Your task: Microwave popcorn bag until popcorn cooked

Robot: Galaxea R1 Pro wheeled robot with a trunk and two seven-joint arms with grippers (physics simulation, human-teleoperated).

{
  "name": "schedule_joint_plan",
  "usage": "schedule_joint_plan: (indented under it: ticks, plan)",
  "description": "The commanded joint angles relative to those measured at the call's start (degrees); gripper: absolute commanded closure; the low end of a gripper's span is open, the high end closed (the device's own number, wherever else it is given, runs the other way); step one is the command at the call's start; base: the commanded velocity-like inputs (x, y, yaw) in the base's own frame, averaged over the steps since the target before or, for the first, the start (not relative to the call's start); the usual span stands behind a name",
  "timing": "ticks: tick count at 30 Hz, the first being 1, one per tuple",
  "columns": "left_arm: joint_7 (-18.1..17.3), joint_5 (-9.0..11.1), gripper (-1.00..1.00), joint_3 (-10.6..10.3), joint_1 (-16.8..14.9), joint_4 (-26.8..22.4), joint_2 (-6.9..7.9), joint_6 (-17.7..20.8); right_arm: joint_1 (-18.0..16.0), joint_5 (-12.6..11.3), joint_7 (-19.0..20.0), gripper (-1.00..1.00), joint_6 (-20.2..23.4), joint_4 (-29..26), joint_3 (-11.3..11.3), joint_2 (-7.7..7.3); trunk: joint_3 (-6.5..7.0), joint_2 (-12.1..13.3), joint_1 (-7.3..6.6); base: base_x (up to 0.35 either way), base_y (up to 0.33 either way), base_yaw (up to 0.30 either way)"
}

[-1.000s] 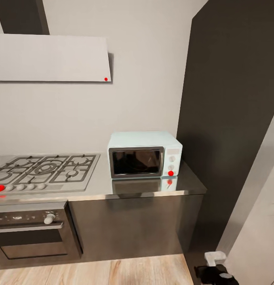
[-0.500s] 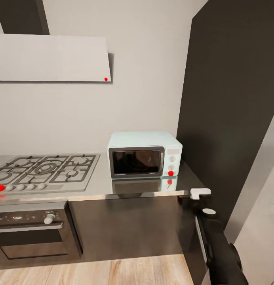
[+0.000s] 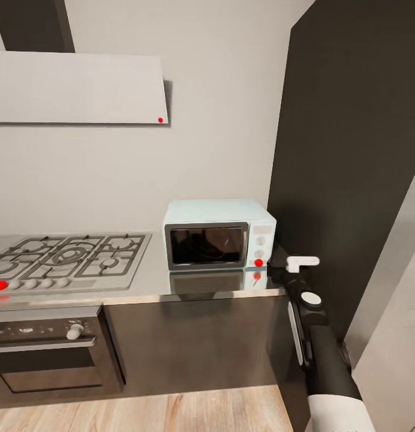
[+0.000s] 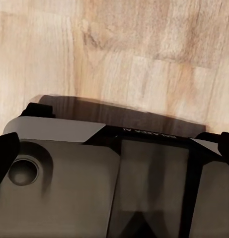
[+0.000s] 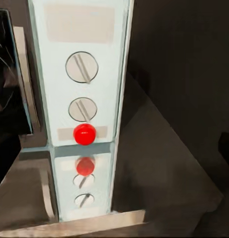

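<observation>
Item one, the microwave (image 3: 218, 234): I see it standing on the countertop (image 3: 153, 282) with its door shut, dark glass facing me, just beside the gas hob (image 3: 66, 258) on its left. Its side panel carries two round knobs (image 5: 81, 68) and a red dot (image 5: 85, 134) below them; all three mirror in the glossy slab.

Item two, my right gripper (image 3: 278, 259): raised at the countertop's right end, close to the microwave's panel corner and near the red dot. Dark fingers show at both edges of my right wrist view, wide apart, so I can tell the jaws are parted; I make out nothing held in them.

Item three, my left arm: its wrist camera looks down on the wooden floor (image 4: 144, 54) and what seems to be part of my own base (image 4: 94, 183). That hand's jaws are likewise parted.

Item four, built-in oven (image 3: 48, 351) below the hob
</observation>
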Motion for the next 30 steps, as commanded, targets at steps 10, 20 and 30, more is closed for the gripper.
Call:
schedule_joint_plan:
  ticks: [10, 20, 30]
  plan:
    - [-0.2, 0.7, -1.0, -0.5, -0.1, 0.1, 0.31, -0.2, 0.0, -0.3, 4.5, -1.0, 0.7, 2.1, 0.1, 0.05, -0.07, -0.1, 0.0, 0.0, 0.0, 0.0]
    - [-0.2, 0.6, -1.0, -0.5, -0.1, 0.1, 0.41, -0.3, 0.0, -0.3, 9.2, -1.0, 0.8, 2.1, -0.1, 0.05, -0.07, -0.1, 0.0, 0.122, 0.0, 0.0]
    - [-0.2, 0.7, -1.0, -0.5, -0.1, 0.1, 0.41, -0.3, 0.0, -0.4, 9.2, -1.0, 0.3, 3.9, -0.5, 0.05, -0.07, -0.1, 0.0, 0.183, 0.0, 0.0]
